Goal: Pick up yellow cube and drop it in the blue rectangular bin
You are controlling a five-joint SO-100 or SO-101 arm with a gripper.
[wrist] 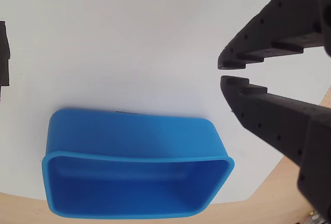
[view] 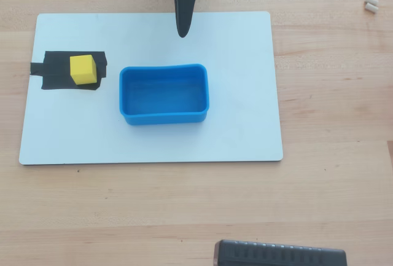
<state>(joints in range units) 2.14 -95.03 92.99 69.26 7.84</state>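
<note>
The yellow cube sits on a black tape patch at the left of the white board in the overhead view, apart from everything else. It is out of the wrist view, where only the tape's edge shows. The blue rectangular bin stands empty at the middle of the board; it also shows in the wrist view. My gripper hangs over the board's far edge, beyond the bin and to the right of the cube. In the wrist view the gripper is empty, with the jaws nearly touching.
A white board lies on the wooden table. A black ribbed device sits at the table's near edge. Small white bits lie at the far right.
</note>
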